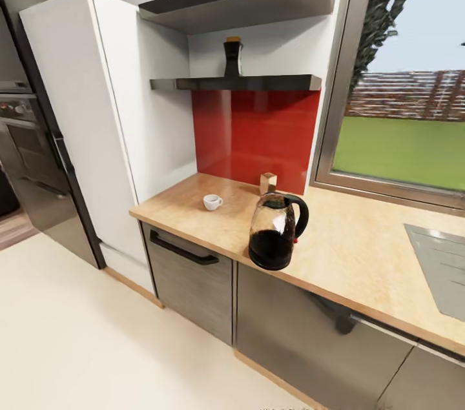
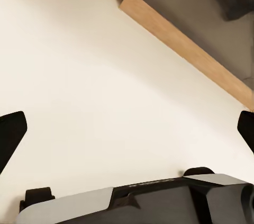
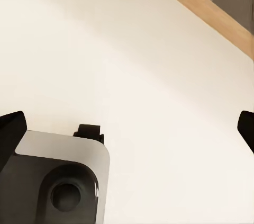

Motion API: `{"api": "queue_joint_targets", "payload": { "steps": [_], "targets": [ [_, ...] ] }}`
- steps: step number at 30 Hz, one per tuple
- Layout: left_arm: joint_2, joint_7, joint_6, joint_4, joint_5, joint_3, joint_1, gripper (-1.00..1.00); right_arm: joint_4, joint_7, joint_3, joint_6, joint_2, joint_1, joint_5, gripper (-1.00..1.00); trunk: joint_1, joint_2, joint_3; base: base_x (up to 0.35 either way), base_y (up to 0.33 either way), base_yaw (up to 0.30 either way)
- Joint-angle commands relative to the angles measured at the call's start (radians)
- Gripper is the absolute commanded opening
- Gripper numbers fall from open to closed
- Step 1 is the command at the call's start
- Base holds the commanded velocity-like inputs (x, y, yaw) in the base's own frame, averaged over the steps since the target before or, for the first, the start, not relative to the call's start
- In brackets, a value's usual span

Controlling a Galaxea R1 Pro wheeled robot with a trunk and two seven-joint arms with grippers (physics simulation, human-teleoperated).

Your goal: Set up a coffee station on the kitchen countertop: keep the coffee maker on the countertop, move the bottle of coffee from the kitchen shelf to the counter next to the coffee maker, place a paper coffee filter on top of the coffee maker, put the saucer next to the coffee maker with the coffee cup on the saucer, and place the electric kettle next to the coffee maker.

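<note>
You are holding both claws low over the pale floor (image 2: 79, 75), each pointing down. The left claw (image 2: 127, 128) is standing wide open, its dark fingertips (image 2: 10, 134) far apart with nothing between them. The right claw (image 3: 127, 128) is gaping just as wide and is also carrying nothing.

The wooden plinth strip (image 3: 201, 7) is lying just beyond the fingertips, so the kitchen countertop (image 1: 361, 248) is likely sitting well above and ahead of both claws.

By my judgement you are only starting the task:
- The bottle of coffee (image 1: 232, 58) is still standing on the kitchen shelf (image 1: 258, 82), higher again than the worktop.
- The electric kettle (image 1: 276, 230) is sitting near the counter's front edge.
- The coffee cup (image 1: 212, 202) is resting bare on the wood, well apart from the kettle.
- The saucer, filter and bottle steps are all waiting.

A small tan thing (image 1: 268, 182) is standing by the red backsplash (image 1: 252, 139); I cannot tell what it is.

No label is legible on the bottle or kettle.
</note>
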Motion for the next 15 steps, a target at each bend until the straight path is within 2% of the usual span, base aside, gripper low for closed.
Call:
{"api": "queue_joint_targets", "payload": {
  "steps": [1, 11, 15],
  "targets": [
    [0.001, -0.001, -0.005, 0.0, 0.008, -0.008, 0.0, 1.0, 0.001, 0.0, 0.0, -0.003, 0.0, -0.001, 0.009, 1.0, 0.0, -0.001, -0.001, 0.0, 0.003, -0.277],
    [0.001, -0.001, -0.005, 0.0, 0.008, -0.008, 0.0, 1.0, 0.001, 0.0, 0.0, -0.003, 0.0, -0.001, 0.009, 1.0, 0.0, -0.001, -0.001, 0.0, 0.001, -0.28],
    [0.001, -0.001, -0.005, 0.0, 0.008, -0.008, 0.0, 1.0, 0.001, 0.0, 0.0, -0.003, 0.0, -0.001, 0.009, 1.0, 0.0, -0.001, -0.001, 0.061, 0.095, -0.249]
  ]
}}
